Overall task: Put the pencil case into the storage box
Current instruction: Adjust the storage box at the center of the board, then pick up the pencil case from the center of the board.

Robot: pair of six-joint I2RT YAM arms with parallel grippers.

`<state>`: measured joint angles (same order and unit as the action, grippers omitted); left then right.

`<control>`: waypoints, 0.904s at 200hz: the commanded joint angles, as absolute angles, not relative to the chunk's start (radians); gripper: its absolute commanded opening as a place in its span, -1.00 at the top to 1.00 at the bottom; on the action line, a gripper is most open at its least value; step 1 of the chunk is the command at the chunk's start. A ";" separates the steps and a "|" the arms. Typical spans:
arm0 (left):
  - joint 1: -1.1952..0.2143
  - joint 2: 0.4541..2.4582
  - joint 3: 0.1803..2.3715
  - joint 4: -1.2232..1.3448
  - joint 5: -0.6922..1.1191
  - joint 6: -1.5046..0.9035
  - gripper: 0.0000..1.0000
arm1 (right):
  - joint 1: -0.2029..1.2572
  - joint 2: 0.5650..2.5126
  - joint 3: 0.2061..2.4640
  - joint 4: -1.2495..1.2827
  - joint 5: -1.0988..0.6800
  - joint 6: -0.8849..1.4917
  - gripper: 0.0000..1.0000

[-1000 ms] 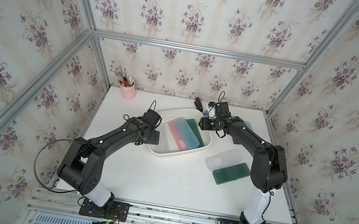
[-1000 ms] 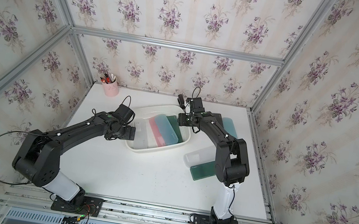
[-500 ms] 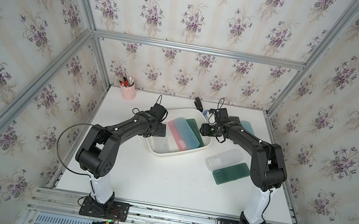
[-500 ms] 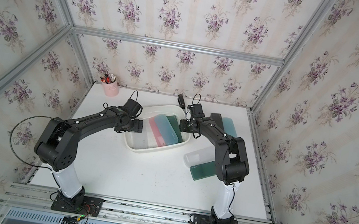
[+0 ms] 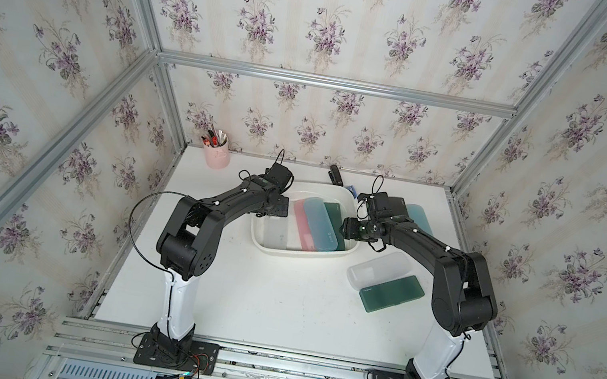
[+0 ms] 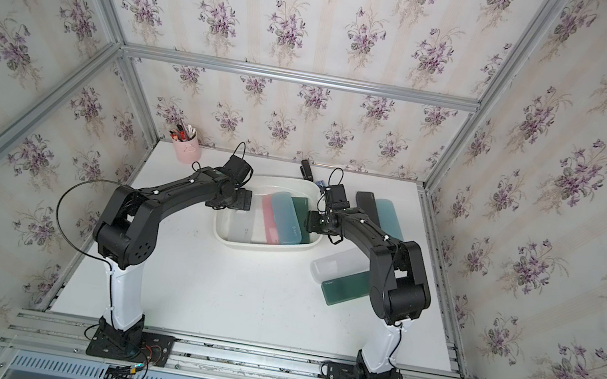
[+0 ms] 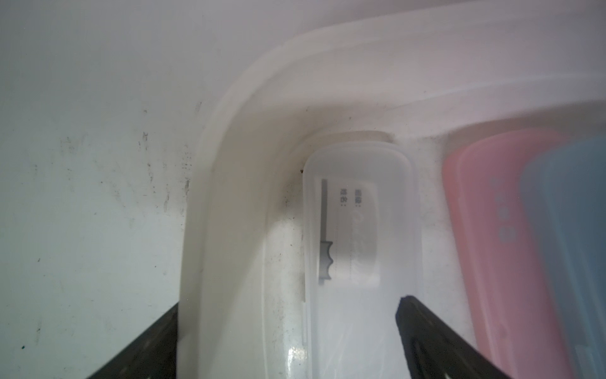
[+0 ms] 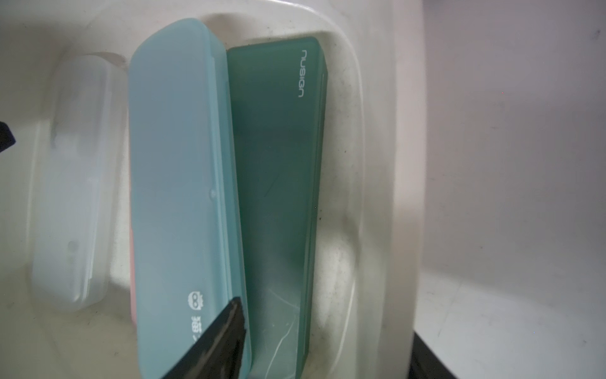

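In a top view, one white storage box (image 6: 262, 248) sits on the white desk (image 6: 232, 296) holding four pencil cases (image 6: 284, 216). Four other cases (image 6: 343, 288) lie outside it, and one pink pen cup (image 6: 187, 150) stands apart. The left gripper (image 6: 243, 201) and right gripper (image 6: 311, 221), both spread, straddle the box rim. Floral wallpaper (image 6: 324, 13) surrounds.

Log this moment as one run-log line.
storage box: clear case, pink case, light blue case, dark green case inside | left jaws: open astride its rim | right jaws: open astride opposite rim | outside: loose green case
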<state>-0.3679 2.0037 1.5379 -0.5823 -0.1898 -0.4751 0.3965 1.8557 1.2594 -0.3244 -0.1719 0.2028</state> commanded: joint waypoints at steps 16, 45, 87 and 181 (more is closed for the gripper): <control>-0.368 1.947 1.534 -0.610 -0.242 -0.448 -0.99 | 0.389 1.788 1.309 -0.356 -0.098 0.190 -0.57; -0.365 1.838 1.488 -0.635 -0.276 -0.450 -0.99 | 0.337 1.809 1.390 -0.414 0.038 0.180 -0.89; -0.364 1.673 1.367 -0.641 -0.256 -0.462 -0.99 | 0.230 2.001 1.541 -0.448 0.204 0.146 -0.97; -0.325 1.588 1.213 -0.622 -0.235 -0.415 -0.99 | 0.132 2.254 1.781 -0.537 0.280 0.068 -0.98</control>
<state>-0.3374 1.5917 1.2301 -0.6376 -0.2493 -0.4366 0.1493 2.2490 1.7699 -0.4988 0.2409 0.1001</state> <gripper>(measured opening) 0.995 0.989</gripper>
